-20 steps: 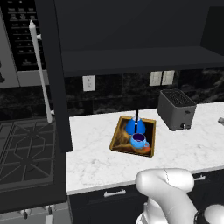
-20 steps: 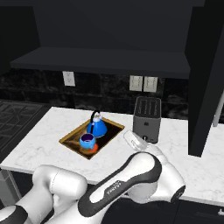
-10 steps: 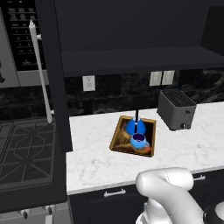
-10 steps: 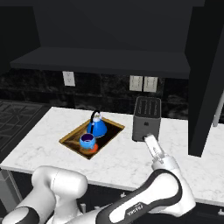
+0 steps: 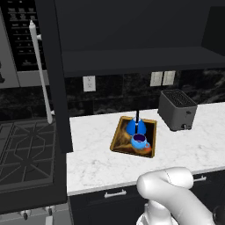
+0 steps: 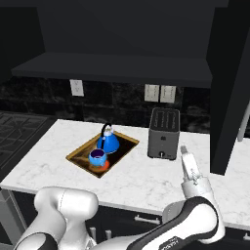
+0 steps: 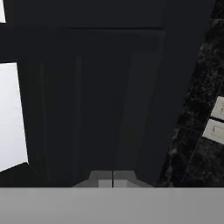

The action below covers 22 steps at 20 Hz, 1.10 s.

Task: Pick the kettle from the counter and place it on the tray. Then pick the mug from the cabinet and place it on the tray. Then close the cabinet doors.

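White marble counter (image 6: 136, 180) under dark wall cabinets; the gripper (image 6: 184, 150), jaws closed and empty, points at the near-black cabinet door (image 6: 229, 97) just beyond it.

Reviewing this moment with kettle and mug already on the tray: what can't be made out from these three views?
- Pincer: tips too small in the right base view to read the gap; in the hand view it faces a dark cabinet door, contact unclear.
- Right door's handle: cut off by the frame edge.
- Tray picture: partly covered by the kettle and mug.
- Cabinet interior: too dark in both base views.
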### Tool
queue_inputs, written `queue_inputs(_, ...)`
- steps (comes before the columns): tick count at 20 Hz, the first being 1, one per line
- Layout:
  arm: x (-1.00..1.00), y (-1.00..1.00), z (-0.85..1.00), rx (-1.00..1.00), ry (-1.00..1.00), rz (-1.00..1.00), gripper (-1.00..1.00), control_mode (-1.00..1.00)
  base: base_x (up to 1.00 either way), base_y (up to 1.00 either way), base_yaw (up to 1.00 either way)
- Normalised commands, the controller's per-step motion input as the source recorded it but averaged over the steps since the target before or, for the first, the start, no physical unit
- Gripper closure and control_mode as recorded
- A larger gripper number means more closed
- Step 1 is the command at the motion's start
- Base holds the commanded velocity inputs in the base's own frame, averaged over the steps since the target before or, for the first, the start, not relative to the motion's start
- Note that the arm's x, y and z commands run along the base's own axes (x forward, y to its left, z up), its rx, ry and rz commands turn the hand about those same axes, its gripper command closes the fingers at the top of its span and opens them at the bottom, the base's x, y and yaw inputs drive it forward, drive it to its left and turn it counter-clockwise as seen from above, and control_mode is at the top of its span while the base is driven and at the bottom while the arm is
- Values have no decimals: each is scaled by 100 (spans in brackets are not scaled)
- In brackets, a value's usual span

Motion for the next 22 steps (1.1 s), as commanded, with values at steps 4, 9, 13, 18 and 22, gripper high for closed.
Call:
queue_inputs(4,0,-55,34,35,-24,-2,100,-100,0,0,0)
queue_inputs(9,0,-42,26,29,-20,-4,100,-100,0,0,0)
queue_inputs(13,1,-33,0,8,-2,-6,100,-100,0,0,0)
queue_inputs(18,0,-60,0,14,-1,-1,100,-100,0,0,0)
queue_inputs(22,1,-48,0,6,-3,0,100,-100,0,0,0)
